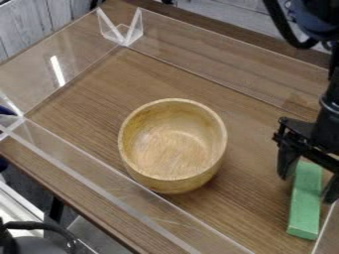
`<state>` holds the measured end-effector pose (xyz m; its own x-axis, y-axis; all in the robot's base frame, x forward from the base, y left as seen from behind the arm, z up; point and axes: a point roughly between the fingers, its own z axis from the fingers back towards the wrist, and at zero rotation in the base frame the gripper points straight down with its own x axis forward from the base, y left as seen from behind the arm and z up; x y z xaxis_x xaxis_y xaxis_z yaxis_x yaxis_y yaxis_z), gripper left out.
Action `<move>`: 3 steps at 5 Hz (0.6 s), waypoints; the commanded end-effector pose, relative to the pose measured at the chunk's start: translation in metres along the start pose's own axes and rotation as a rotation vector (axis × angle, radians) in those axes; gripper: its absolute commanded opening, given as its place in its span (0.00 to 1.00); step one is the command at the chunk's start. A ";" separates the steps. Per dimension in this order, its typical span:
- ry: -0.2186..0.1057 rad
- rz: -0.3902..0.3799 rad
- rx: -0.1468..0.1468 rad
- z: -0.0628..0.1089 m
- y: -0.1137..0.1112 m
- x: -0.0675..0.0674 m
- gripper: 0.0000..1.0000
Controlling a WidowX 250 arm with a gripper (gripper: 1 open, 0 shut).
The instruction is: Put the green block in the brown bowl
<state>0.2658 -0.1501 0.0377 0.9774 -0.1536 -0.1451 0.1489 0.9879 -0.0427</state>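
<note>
In the single camera view, my gripper (308, 171) hung at the right edge of the scene, pointing straight down over the wooden tabletop (133, 79). My jaws stood wide apart, with nothing between them; the left finger was plain to see, while the right one was partly cut off by the frame edge. The far end of the green block (307, 201) lay right under my fingers, and I could not tell whether the tips touched it. The block was flat on the table, its long side running from near to far, in the near right corner of the scene.

The brown bowl (172, 144) sat upright near the middle of the table, well to the left of the block and apart from it. Its inside was bare, showing only the wood grain.

Clear acrylic walls (79, 159) fenced the work surface, one running along the near left side, with a small clear bracket (119, 28) at the far corner. Dark cables (298, 20) looped above my arm at the far right.

I could read no brand, label or writing anywhere in the scene.
</note>
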 end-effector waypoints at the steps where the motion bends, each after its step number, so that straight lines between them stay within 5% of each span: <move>1: -0.053 0.005 -0.020 0.013 -0.002 0.008 1.00; 3: -0.056 0.020 -0.023 0.009 0.001 0.007 1.00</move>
<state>0.2661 -0.1483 0.0334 0.9817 -0.1366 -0.1328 0.1315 0.9902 -0.0466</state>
